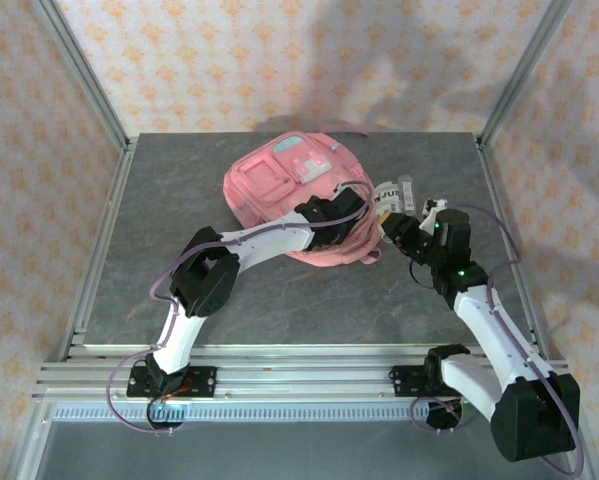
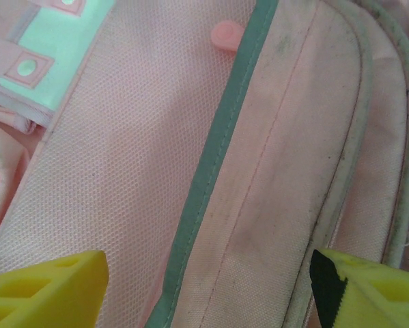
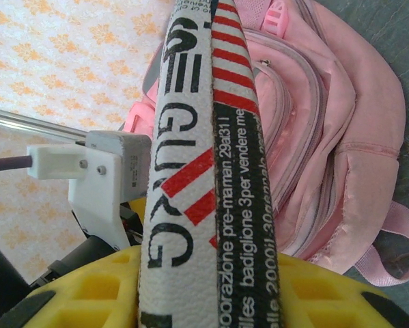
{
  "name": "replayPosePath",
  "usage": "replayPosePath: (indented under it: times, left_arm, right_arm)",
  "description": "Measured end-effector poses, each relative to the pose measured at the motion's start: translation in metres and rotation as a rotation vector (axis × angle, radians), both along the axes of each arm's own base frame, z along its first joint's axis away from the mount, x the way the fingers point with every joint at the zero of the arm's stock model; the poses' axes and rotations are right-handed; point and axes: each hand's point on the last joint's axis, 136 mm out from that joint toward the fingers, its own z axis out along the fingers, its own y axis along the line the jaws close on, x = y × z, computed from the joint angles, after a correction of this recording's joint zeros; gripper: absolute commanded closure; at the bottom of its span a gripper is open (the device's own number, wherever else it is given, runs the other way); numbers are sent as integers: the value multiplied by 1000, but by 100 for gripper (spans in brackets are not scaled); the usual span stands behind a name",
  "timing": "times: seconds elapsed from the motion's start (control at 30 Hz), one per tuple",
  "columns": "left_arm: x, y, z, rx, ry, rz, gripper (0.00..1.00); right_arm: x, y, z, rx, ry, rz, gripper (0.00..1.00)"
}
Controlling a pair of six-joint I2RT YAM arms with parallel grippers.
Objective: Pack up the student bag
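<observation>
The left pincer (image 2: 204, 301) stands wide. Its two blocky yellow plastic fingers (image 2: 47, 290) are far apart with nothing clamped between them, and it hangs close over the student bag (image 2: 122, 178). Directly beneath it the bag is pink woven cloth with a fine, mesh-like grain. A grey-green trim stripe (image 2: 214, 157) runs lengthwise away from the gap between the fingers. On the right finger's side lie stitched seams and rounded, grubby piping. Ahead and to the left sits a mint-and-white patch (image 2: 47, 48) with mint-dotted pink tabs, and a small rounded pink tab (image 2: 224, 34) rests against the stripe.

The right pincer (image 3: 204, 273) is closed on a printed packet (image 3: 190, 137), a long flat thing held on edge and pointing away from the yellow finger blocks. One face is white and pebbled, with bold black letters and red slanted bars. The face beside it is dark, with red-and-white stripes and small white print. Beyond the packet and to its right the bag looks soft and puffy, with curved zip lines and a looped pink strap (image 3: 388, 253).

From above, the bag lies flat on the far middle of the mottled grey, stone-look worktop (image 1: 179, 270). The left pincer is over the bag's right side and the right pincer is just beside that edge.
</observation>
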Motion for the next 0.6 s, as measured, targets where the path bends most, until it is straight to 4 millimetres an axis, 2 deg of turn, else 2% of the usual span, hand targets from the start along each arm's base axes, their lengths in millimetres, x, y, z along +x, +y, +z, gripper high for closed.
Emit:
replayPosePath:
  times: [0.17,0.43,0.6]
  left_arm:
    - [0,-1,-2,-3,6,-4,20]
    - [-8,-15,-11,-68,63,-59,20]
    - [-1,-5,-8,-19,17,-18,31]
  right_arm:
    - [0,1,1,4,-5,6,67]
    - [0,1,0,4,-2,6,67]
    - [-1,2,0,5,-2,9,68]
